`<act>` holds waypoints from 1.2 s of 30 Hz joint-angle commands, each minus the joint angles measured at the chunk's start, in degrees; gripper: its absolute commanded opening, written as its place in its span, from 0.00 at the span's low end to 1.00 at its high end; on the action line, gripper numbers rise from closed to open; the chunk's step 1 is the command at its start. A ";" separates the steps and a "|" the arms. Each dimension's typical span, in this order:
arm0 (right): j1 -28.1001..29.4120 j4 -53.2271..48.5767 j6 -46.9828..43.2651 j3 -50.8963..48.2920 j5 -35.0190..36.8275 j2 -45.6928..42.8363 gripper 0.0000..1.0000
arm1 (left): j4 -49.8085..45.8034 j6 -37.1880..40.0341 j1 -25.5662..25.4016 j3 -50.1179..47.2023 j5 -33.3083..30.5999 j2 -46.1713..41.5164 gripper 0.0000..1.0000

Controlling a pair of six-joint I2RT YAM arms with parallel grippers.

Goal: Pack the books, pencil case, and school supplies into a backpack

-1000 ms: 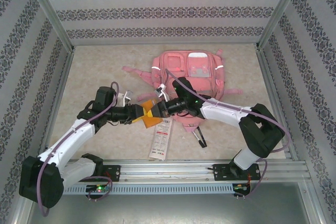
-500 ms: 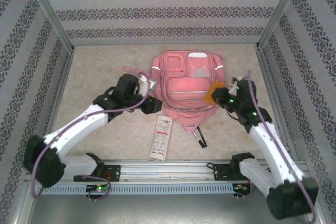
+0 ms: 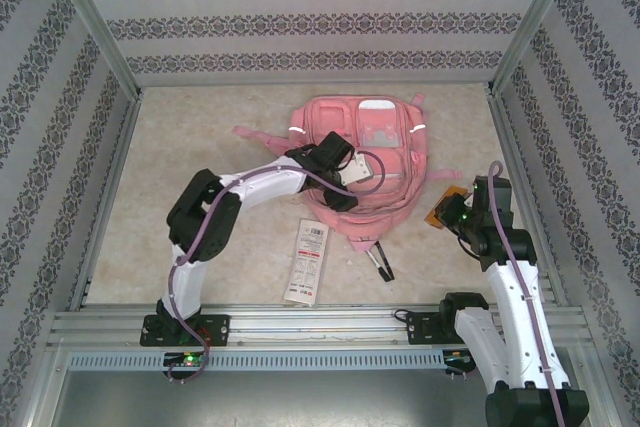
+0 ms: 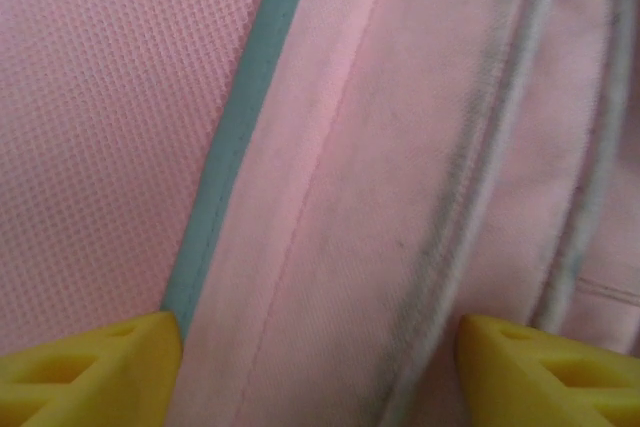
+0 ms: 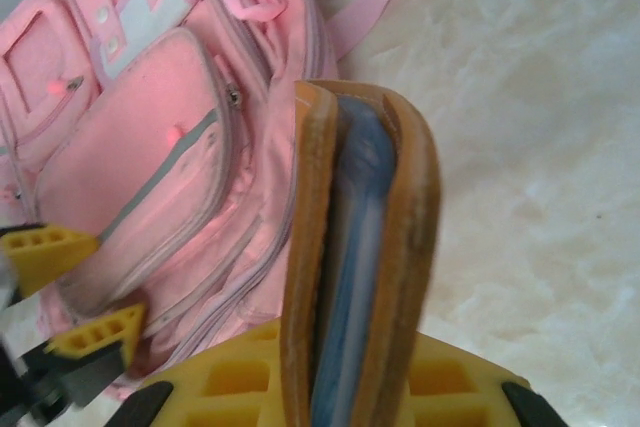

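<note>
Both arms have shifted in the last half second. The left arm (image 3: 270,179) has swung from beside the backpack (image 3: 375,142) up across its front. The right arm (image 3: 505,257) has drawn back toward the right edge of the table (image 3: 190,127), carrying the booklet (image 3: 445,209) further from the bag.

The left jaws stand apart. In the left wrist view their yellow fingertips (image 4: 90,362) sit on either side of a seam, with a grey-green trim strip and zip lines running across the pink cloth. Only fabric lies between them. This placement suggests they are there to find a zip or lift a flap so that a compartment can be opened.

The right jaws are clamped on the booklet's lower edge. The right wrist view shows it edge-on, with orange-brown covers outside and blue between them. It hangs off the backpack's right side, apart from it, probably kept out of the way until there is an opening to slide it into.

The pack (image 3: 308,262) lies flat on the table just below the backpack. The pens (image 3: 381,265) lie beside it at the bag's lower edge. None of the three is in the bag yet.

The pack carries red and black print, too small to read. No brand or lettering can be made out on the backpack or the booklet
</note>
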 commanded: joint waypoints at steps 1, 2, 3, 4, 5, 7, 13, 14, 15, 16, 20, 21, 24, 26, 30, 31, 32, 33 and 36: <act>-0.36 1.43 0.32 -1.54 -5.43 0.27 0.00 | -3.67 4.14 0.12 4.72 -6.60 2.72 0.61; -0.34 1.94 1.09 -1.98 -6.81 0.32 0.00 | -3.70 3.36 0.12 5.51 -8.24 3.27 0.41; -0.36 2.44 1.86 -2.38 -8.41 0.40 0.00 | -3.99 2.63 0.12 6.30 -8.73 3.24 0.20; -0.36 3.55 2.60 -2.99 -11.41 0.40 0.00 | -5.37 2.22 0.11 7.45 -7.73 2.78 0.03; -0.36 5.30 3.22 -3.72 -15.28 0.45 0.00 | -6.26 1.30 0.12 8.41 -6.43 1.82 0.00; -0.36 8.91 5.00 -5.14 -23.23 0.90 0.00 | -5.34 -2.81 0.12 8.80 -4.74 -1.06 0.00; 0.06 16.60 9.51 -4.56 -40.26 4.20 0.00 | -0.35 -12.59 0.21 9.11 -1.17 -10.86 0.00; 0.25 16.32 9.49 -3.70 -40.75 4.65 0.00 | 0.19 -13.87 0.21 9.64 -0.89 -11.71 0.00; 0.43 16.55 9.85 -3.30 -40.72 4.98 0.00 | 0.26 -15.35 0.21 10.28 -0.94 -12.11 0.00; 0.89 17.24 11.11 -3.04 -40.17 5.50 0.00 | -0.26 -17.09 0.21 11.56 -0.85 -12.15 0.00; 2.56 23.68 20.10 -4.33 -34.26 9.24 0.00 | -4.70 -21.99 0.21 18.13 -0.47 -10.33 0.00; 3.03 26.74 23.29 -5.27 -32.21 10.25 0.00 | -5.53 -23.23 0.21 19.29 -0.59 -10.09 0.00; 5.93 41.44 33.04 -8.44 -25.54 14.83 0.00 | -5.25 -27.31 0.22 20.76 -0.16 -9.99 0.00; 7.80 47.76 35.73 -7.52 -20.97 19.98 0.00 | -4.45 -28.20 0.21 20.81 0.82 -10.30 0.00; 12.09 57.92 38.43 -4.87 -11.69 30.92 0.00 | -3.55 -28.90 0.25 20.53 1.48 -10.65 0.00; 13.46 61.02 40.16 -4.46 -8.18 33.59 0.00 | -3.29 -29.33 0.27 20.63 2.16 -10.65 0.00; 15.00 63.99 41.76 -3.89 -4.79 36.41 0.01 | -2.89 -29.90 0.30 20.54 2.79 -10.68 0.00; 16.27 65.43 42.97 -2.90 -1.82 38.79 0.03 | -2.50 -30.32 0.30 20.41 3.25 -10.74 0.00; 20.32 69.28 46.22 1.14 6.97 46.76 0.06 | -1.42 -31.38 0.23 20.28 4.07 -11.00 0.00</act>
